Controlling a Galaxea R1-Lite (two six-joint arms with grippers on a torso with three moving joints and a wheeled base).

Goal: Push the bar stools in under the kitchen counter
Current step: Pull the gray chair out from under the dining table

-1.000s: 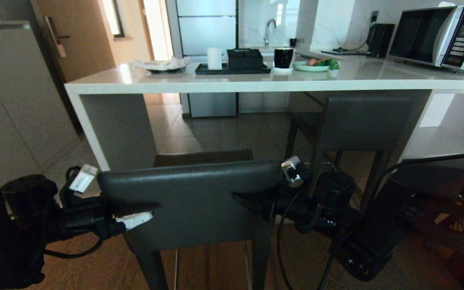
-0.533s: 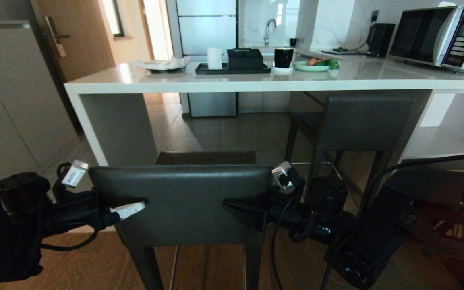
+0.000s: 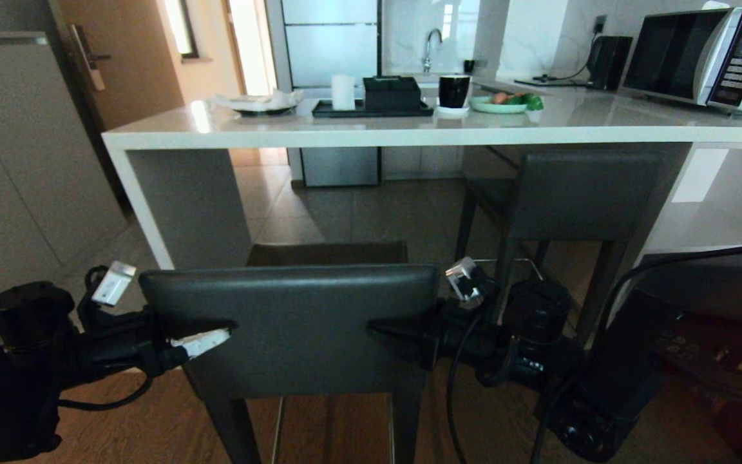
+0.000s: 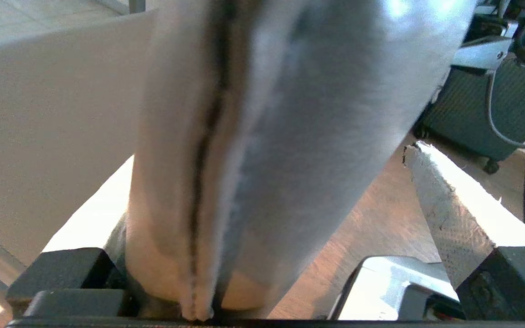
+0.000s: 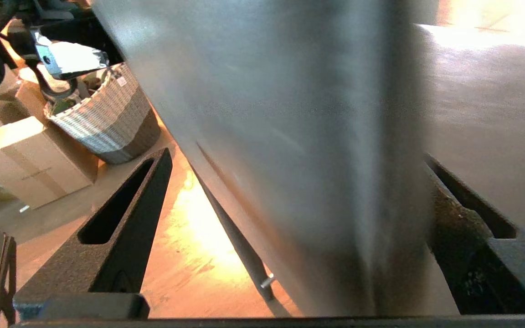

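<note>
The near bar stool [image 3: 294, 328] stands out in front of the kitchen counter [image 3: 345, 134], its dark grey backrest facing me. My left gripper [image 3: 213, 332] is open and straddles the backrest's left edge [image 4: 253, 136]. Its white taped finger [image 4: 445, 214] stands apart from the leather. My right gripper [image 3: 384, 332] is open astride the right edge [image 5: 290, 136], with floor showing between its black finger [image 5: 126, 223] and the backrest. The second bar stool [image 3: 577, 193] stands further back on the right, its seat under the counter.
The counter's slab end panel [image 3: 184, 206] stands ahead left of the near stool. On top are a black tray [image 3: 371, 109], a black cup [image 3: 453, 91], a plate of vegetables [image 3: 506, 103] and a microwave [image 3: 699, 58]. A wicker basket [image 5: 107, 123] and a cardboard box [image 5: 30, 159] sit on the wood floor.
The near stool's backrest, slightly skewed a second ago, now sits level and a little further left in view. Both grippers have gone with it and stay open.
</note>
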